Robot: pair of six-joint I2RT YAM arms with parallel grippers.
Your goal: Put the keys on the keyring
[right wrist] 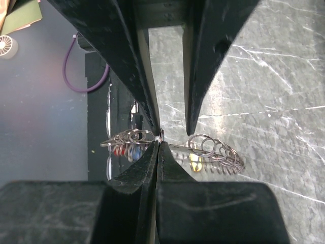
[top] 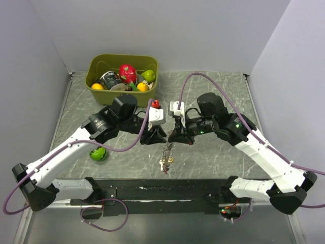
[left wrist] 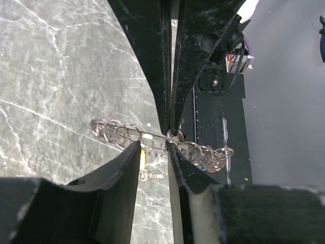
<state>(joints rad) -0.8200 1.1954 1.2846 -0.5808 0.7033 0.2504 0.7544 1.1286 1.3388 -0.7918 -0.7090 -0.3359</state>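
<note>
Seen from above, the left claw (top: 156,136) and right claw (top: 176,136) meet tip to tip above the worktop (top: 203,162); the keyring (top: 166,150) hangs just below and between them, with the keys (top: 165,163) at its lower end. In the left wrist view, the left claw's fingers stand apart, and a strand of keyring crosses the gap between them. In the right wrist view, the right claw is clamped together on the keyring, with loops spilling to either side of its tips.

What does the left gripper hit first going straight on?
Probably the keyring, strung across the open jaws of the left gripper; the right gripper, shut on it, sits just beyond. Depth unclear.
</note>
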